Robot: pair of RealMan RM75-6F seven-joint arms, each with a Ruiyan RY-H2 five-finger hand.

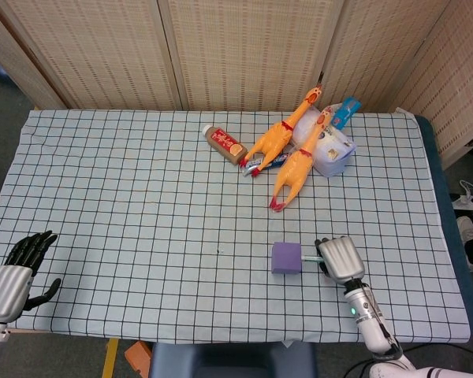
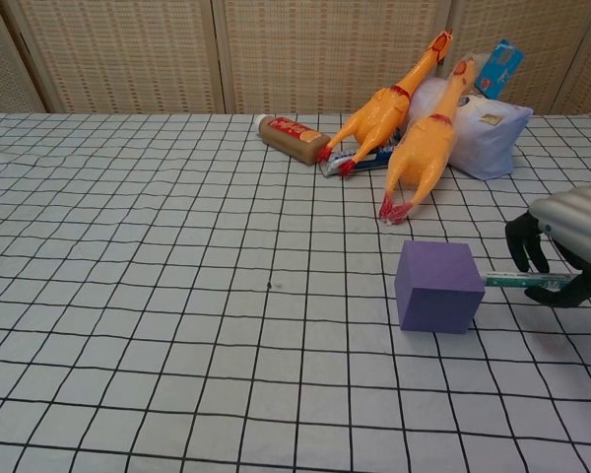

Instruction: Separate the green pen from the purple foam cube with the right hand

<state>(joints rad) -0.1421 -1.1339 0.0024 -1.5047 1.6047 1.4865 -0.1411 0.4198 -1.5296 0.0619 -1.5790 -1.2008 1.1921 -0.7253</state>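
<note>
Half the green pen (image 2: 507,281) hides under fingers (image 2: 520,246).

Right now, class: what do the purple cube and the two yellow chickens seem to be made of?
Purple cube: likely foam, matte, no glare, softly rounded edges. Yellow chickens: probably rubber or soft vinyl, smooth with a slight sheen, moulded shapes, red painted feet.

Two views of one checkered worktop (image 1: 126,197)

Head view looks steeply down from high; chest view sits low and near, facing the wicker screen (image 2: 315,54) behind.
</note>
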